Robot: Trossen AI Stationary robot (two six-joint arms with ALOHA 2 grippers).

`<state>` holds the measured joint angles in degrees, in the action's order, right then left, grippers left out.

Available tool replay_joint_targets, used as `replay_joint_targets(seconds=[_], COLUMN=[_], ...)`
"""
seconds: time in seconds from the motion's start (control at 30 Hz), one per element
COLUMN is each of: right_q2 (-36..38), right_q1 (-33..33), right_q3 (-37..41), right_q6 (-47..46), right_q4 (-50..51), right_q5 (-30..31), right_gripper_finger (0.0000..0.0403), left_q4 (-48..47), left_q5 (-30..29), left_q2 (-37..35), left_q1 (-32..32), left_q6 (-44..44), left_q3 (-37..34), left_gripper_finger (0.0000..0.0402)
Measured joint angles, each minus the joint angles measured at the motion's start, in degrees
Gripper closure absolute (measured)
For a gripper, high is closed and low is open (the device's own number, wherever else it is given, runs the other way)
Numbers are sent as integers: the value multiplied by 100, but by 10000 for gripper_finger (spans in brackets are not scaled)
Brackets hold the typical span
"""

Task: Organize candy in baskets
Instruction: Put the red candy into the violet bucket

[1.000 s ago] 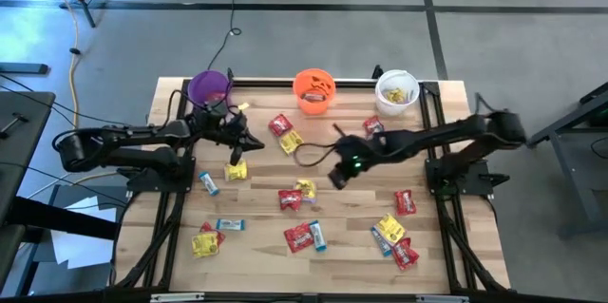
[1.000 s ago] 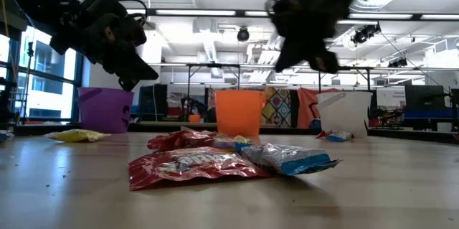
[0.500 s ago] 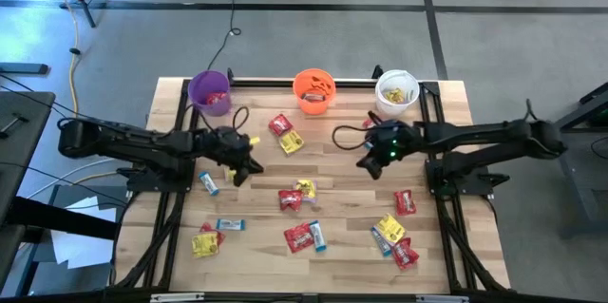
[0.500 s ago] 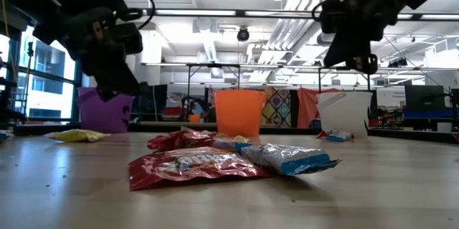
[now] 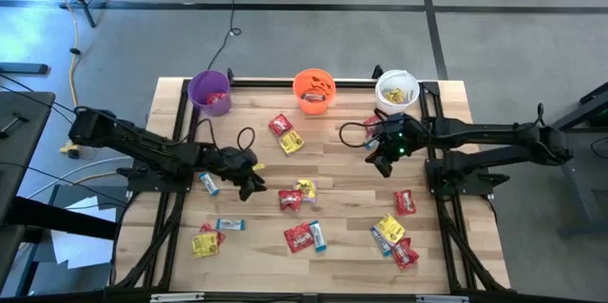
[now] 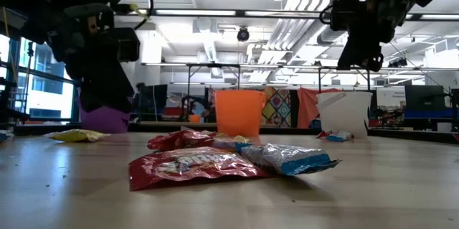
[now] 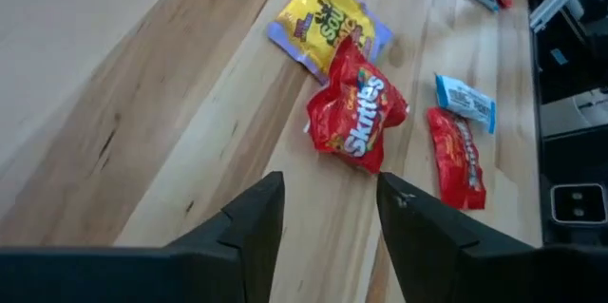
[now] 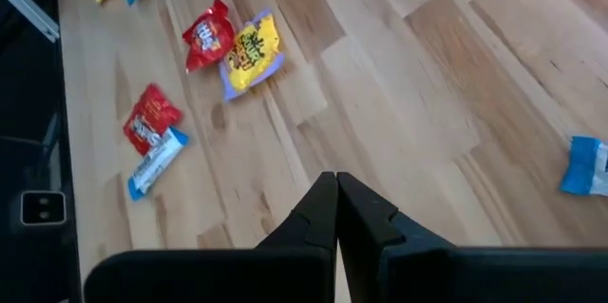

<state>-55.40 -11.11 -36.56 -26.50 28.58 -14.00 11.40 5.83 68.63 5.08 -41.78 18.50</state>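
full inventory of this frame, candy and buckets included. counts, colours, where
purple bucket: 1, far left edge of the table, something red inside
orange bucket: 1, far edge, centre
white bucket: 1, far right edge, yellow candy inside
red packets: about eight, loose across the centre and near half
yellow packets: about five, scattered, mostly beside red ones
blue-and-white bars: about four, left and near side
table: 1, light wood
left gripper: 1, dark, open, over the centre-left, red packet ahead
right gripper: 1, dark, shut and empty, near the white bucket
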Motion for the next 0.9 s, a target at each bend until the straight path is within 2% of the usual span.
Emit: replay_joint_targets(seconds=[0.3,0.47,0.7,0.9], right_q2=[0,-4,-3,-2], right_q1=[-197,-278,-278,-278], right_q3=[0,0,-2,-2], right_q6=[315,409,490,601], right_q4=[220,257,423,481], right_q5=[-145,-281,-315,-317], right_gripper_finger=[403,403,403,403], left_q4=[-127,-280,-248,-135], left_q5=[-3,-3,-4,100], left_q2=[1103,1749,2090,2376], left_q1=[3,3,-24,-22], left_q6=[371,567,769,996], left_q3=[833,1196,1417,1449], left_gripper_finger=[237,219,185,184])
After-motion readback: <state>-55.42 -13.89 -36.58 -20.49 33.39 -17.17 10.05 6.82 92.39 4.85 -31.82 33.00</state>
